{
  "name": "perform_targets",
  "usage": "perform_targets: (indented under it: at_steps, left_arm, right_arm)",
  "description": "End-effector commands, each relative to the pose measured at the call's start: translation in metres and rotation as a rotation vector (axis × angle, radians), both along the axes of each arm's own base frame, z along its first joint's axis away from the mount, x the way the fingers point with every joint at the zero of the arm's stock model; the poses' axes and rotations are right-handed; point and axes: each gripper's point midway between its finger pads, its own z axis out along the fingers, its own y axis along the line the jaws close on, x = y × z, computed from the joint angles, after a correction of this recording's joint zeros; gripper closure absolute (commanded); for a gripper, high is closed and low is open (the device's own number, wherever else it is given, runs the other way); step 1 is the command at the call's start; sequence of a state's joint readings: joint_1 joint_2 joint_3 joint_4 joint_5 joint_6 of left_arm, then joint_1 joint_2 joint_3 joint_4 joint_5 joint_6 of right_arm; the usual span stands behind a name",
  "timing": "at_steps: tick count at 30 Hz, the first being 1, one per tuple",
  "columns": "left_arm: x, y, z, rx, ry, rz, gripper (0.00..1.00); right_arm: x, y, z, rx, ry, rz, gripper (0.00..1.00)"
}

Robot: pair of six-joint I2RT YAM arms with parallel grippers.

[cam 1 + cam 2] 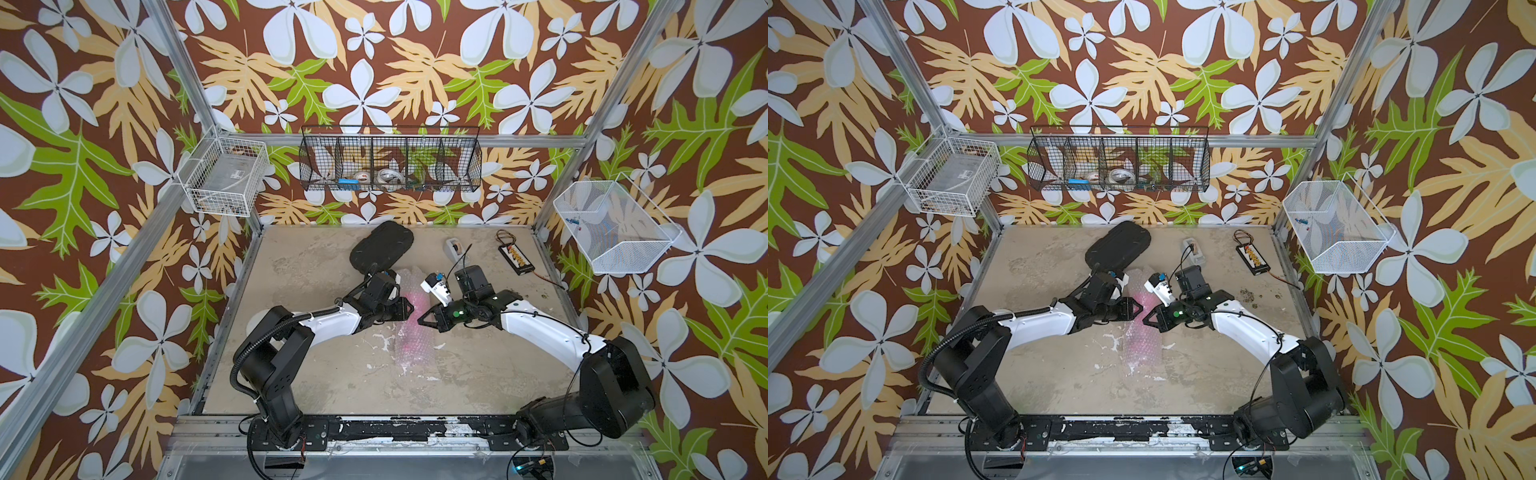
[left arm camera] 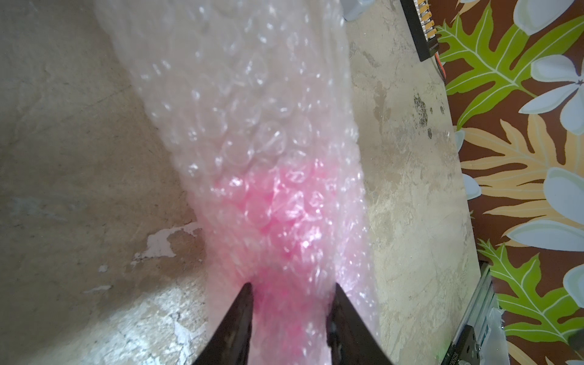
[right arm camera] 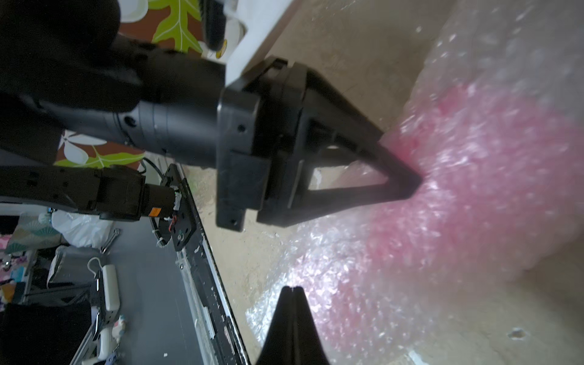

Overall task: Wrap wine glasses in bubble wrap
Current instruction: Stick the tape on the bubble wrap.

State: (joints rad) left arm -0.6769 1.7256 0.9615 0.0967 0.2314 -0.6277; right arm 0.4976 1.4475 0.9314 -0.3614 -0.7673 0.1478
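Brown wallpaper (image 1: pixel 374 62) with white blossoms and green and tan leaves covered all three walls; aluminium posts (image 1: pixel 185 75) framed the corners; a black wire basket (image 1: pixel 457 166) hung on the back wall, a white wire basket (image 1: pixel 216 199) on the left one, a white mesh basket (image 1: pixel 623 253) on the right; the tabletop (image 1: pixel 316 374) was mottled beige, chipped white in patches; the light was soft and even.

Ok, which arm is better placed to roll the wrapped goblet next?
Left, likely: the left gripper has its fingers clamped on the bubble wrap around the pink goblet; the right gripper is shut beside it.
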Motion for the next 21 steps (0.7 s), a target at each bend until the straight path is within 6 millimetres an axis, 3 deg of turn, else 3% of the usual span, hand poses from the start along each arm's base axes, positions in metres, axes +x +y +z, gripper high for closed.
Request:
perform_targets:
  at_steps: [1, 5, 21]
  left_arm:
    - [-0.012, 0.012, -0.017, 0.062, 0.073, 0.013, 0.61]
    - [-0.012, 0.012, -0.015, 0.058, 0.068, 0.013, 0.61]
    - [-0.012, 0.012, -0.013, 0.05, 0.068, 0.014, 0.61]
  right_arm:
    - [-0.015, -0.004, -0.014, -0.069, 0.032, 0.037, 1.0]
    - [-0.005, -0.006, -0.023, -0.118, 0.031, 0.0, 1.0]
    - [0.012, 0.011, -0.022, -0.127, 0.022, -0.003, 1.0]
